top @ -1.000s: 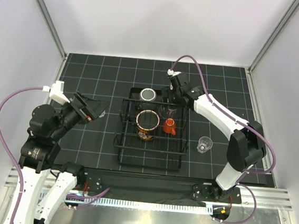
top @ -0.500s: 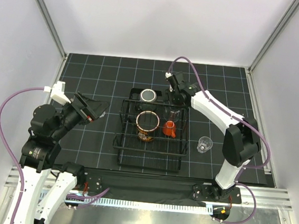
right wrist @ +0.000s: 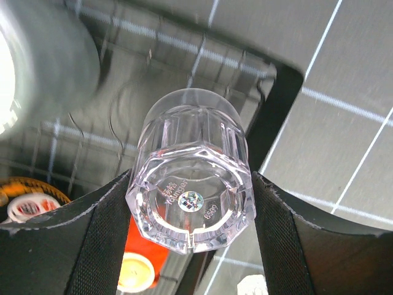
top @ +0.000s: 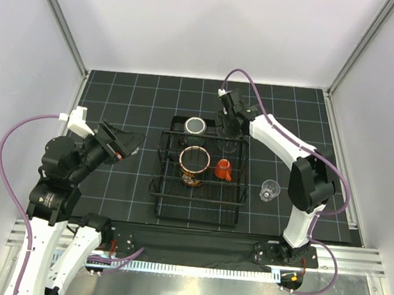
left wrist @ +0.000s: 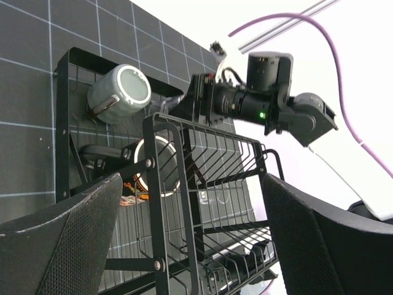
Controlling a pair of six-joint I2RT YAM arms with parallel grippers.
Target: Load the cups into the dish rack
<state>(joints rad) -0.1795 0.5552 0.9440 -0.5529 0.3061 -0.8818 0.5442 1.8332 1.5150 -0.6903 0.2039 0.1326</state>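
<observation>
The black wire dish rack (top: 160,184) stands mid-table. In it are the grey-green cup (top: 195,126) at the far end, the large patterned mug (top: 194,162) and the small orange cup (top: 223,169). My right gripper (top: 229,138) is shut on a clear cup (top: 230,148) over the rack's far right corner. In the right wrist view this clear cup (right wrist: 190,203) sits between the pads (right wrist: 98,246) with its base toward the camera. Another clear cup (top: 270,190) stands on the mat right of the rack. My left gripper (top: 126,143) is open and empty, left of the rack.
The black gridded mat (top: 118,98) covers the table between white walls. In the left wrist view the rack's near wire wall (left wrist: 166,203) fills the gap between my open fingers, with the grey-green cup (left wrist: 120,92) and the right arm (left wrist: 264,101) beyond.
My right gripper has moved the clear cup slightly and a little lower over the rack's far right corner. The left arm has not moved.
</observation>
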